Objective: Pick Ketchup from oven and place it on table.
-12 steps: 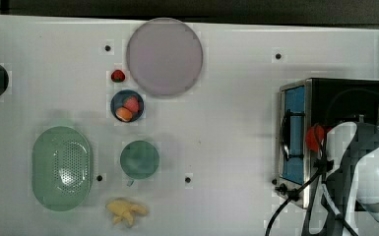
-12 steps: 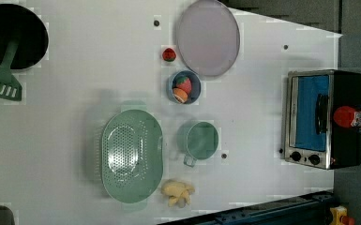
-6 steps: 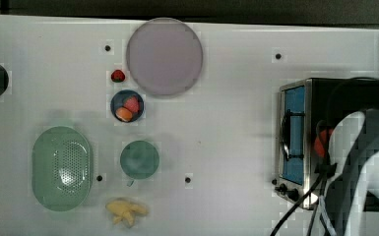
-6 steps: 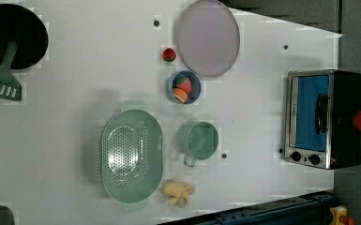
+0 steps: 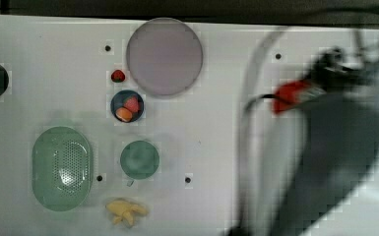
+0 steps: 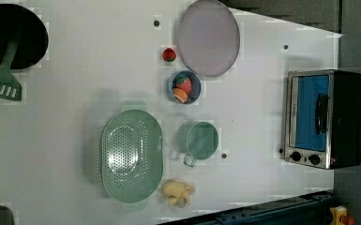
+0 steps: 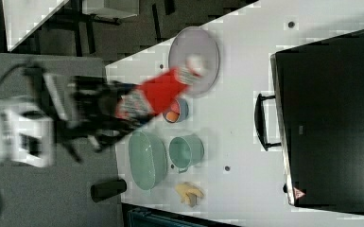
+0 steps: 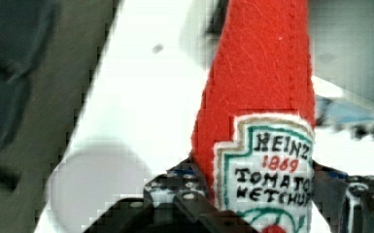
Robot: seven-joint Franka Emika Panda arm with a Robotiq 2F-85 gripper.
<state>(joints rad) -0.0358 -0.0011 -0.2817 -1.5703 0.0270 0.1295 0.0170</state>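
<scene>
- ketchup (image 7: 158, 94) is clamped by its base in the gripper (image 7: 111, 111), up in the air, clear of the oven (image 6: 326, 118).
- arm looks blurry, probably swinging fast, so the bottle could slip or clip the plate (image 7: 196, 59) before reaching the table (image 6: 84, 79).

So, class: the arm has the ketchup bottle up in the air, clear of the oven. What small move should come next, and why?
Probably lower the ketchup toward a bare patch of table between oven and mug. The tool grips it at the label, off the table, so it must descend before release.

White table (image 6: 75, 75), oven (image 6: 326, 119), plate (image 6: 208, 36), colander (image 6: 131, 154), mug (image 6: 201, 139)
</scene>
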